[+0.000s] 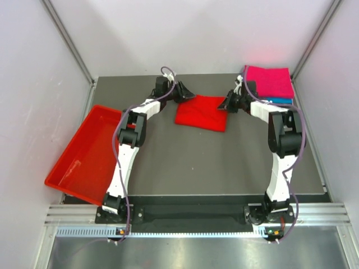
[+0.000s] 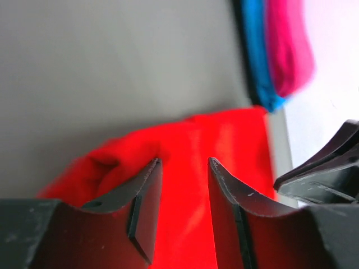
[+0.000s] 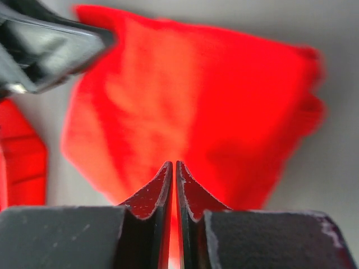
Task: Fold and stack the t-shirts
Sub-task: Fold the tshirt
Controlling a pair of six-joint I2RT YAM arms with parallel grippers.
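Observation:
A bright red t-shirt (image 1: 202,112) lies folded into a rough square on the dark table, back centre. My left gripper (image 1: 187,93) is at its back left corner, jaws open over the red cloth (image 2: 185,129) with nothing between the pads. My right gripper (image 1: 228,103) is at its right edge, shut with a thin strip of red cloth (image 3: 196,95) showing between the pads. A magenta-pink t-shirt (image 1: 269,81) lies folded on a teal-blue one (image 1: 279,101) at the back right. I do not clearly see a black shirt.
A rigid red plastic tray (image 1: 84,154) sits tilted off the table's left edge. Grey walls close in the left, back and right. The pink and teal stack (image 2: 280,50) lies just beyond the red shirt in the left wrist view.

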